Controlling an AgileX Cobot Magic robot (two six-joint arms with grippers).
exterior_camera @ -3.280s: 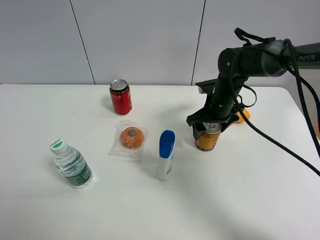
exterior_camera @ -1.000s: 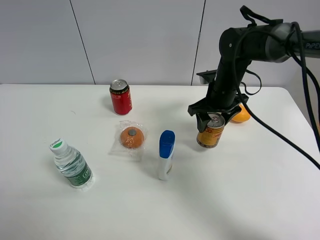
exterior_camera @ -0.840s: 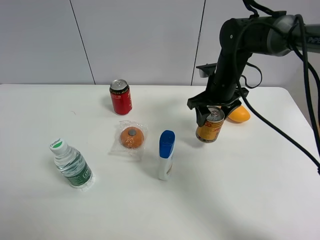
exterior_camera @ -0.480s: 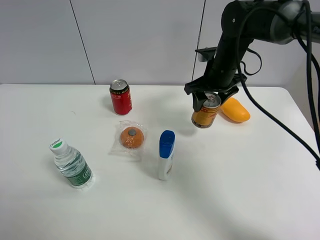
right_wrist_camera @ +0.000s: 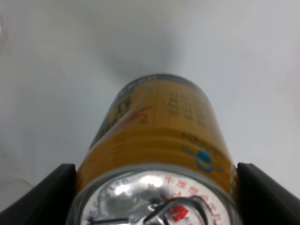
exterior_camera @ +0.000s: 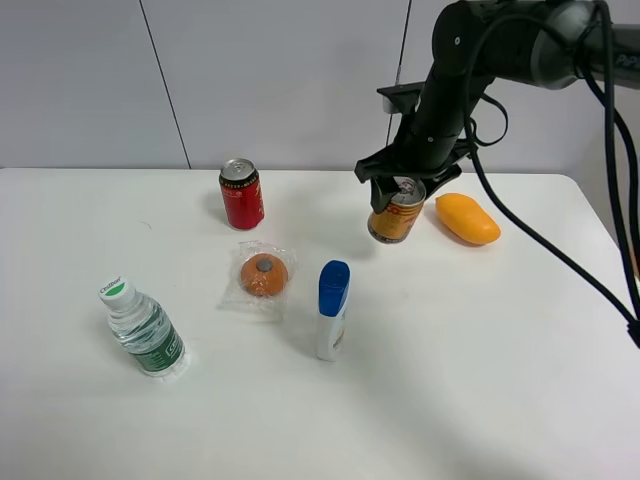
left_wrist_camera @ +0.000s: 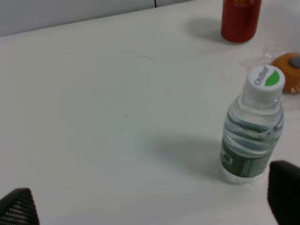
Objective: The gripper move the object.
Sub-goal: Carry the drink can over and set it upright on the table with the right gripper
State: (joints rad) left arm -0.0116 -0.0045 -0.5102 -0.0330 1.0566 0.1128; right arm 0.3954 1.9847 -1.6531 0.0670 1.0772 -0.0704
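Up at the far side of the table, the right gripper has its two black fingers clamped on the rim of the yellow can, one on each side of the silver top. The can hangs tilted, clear of the tabletop, with its shadow on the surface below (the wrist view looks straight down its side). It sits between the red can and the mango, closer to the mango. The left gripper is spread wide with nothing in it, high over the table near the water bottle.
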